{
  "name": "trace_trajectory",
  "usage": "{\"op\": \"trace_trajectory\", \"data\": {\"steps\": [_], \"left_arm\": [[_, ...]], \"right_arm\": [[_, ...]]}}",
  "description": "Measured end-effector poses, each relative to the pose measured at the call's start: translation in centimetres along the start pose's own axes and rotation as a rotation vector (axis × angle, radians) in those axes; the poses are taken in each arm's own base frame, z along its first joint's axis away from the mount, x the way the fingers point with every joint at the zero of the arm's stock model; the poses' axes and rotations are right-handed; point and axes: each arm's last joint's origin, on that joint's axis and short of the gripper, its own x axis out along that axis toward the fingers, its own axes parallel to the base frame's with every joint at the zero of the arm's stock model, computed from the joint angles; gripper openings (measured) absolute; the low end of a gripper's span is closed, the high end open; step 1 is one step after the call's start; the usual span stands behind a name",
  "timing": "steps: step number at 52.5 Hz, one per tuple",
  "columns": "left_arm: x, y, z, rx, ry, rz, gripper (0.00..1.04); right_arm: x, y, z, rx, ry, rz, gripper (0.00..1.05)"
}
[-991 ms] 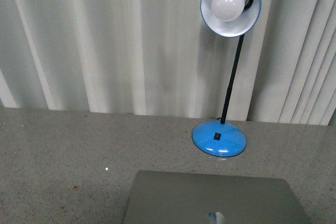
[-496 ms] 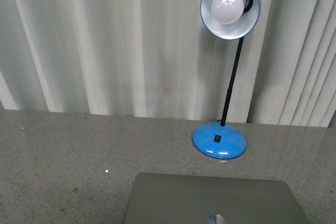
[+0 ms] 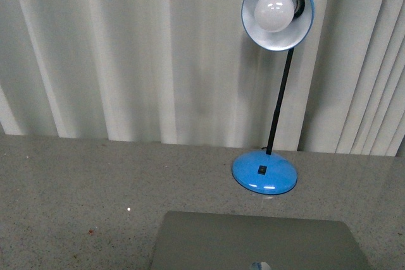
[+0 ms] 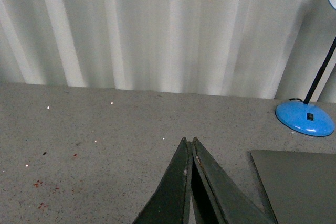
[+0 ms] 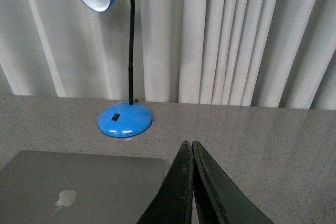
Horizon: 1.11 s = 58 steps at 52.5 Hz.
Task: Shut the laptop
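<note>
The laptop [image 3: 259, 245] lies shut and flat on the grey speckled table [image 3: 76, 188], silver lid up, apple logo at the bottom edge of the front view. It also shows in the left wrist view [image 4: 299, 182] and in the right wrist view [image 5: 79, 184], logo visible. My left gripper [image 4: 189, 141] is shut and empty, above the table to the left of the laptop. My right gripper [image 5: 188, 144] is shut and empty, just right of the laptop's lid. Neither gripper shows in the front view.
A blue desk lamp [image 3: 264, 172] with a white bulb stands just behind the laptop; it also shows in the left wrist view [image 4: 305, 118] and the right wrist view [image 5: 125, 120]. White vertical blinds [image 3: 126, 49] back the table.
The front view has tilted up slightly: the laptop lid and lamp sit a little lower in the frame. The laptop itself has not moved.
</note>
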Motion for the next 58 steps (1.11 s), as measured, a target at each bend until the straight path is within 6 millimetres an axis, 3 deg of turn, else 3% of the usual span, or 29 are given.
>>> {"op": "trace_trajectory", "data": {"steps": [4, 17, 29, 58], "left_arm": [[0.00, 0.00, 0.00, 0.000, 0.000, 0.000, 0.07], [0.00, 0.00, 0.00, -0.001, 0.000, 0.000, 0.48], [0.00, 0.00, 0.00, 0.000, 0.000, 0.000, 0.99], [0.00, 0.00, 0.00, 0.000, 0.000, 0.000, 0.98]], "right_arm": [[0.00, 0.00, 0.00, 0.000, 0.000, 0.000, 0.08], [0.00, 0.00, 0.00, 0.000, 0.000, 0.000, 0.49], [0.00, 0.00, 0.00, 0.000, 0.000, 0.000, 0.98], [0.00, 0.00, 0.00, 0.000, 0.000, 0.000, 0.97]]}}
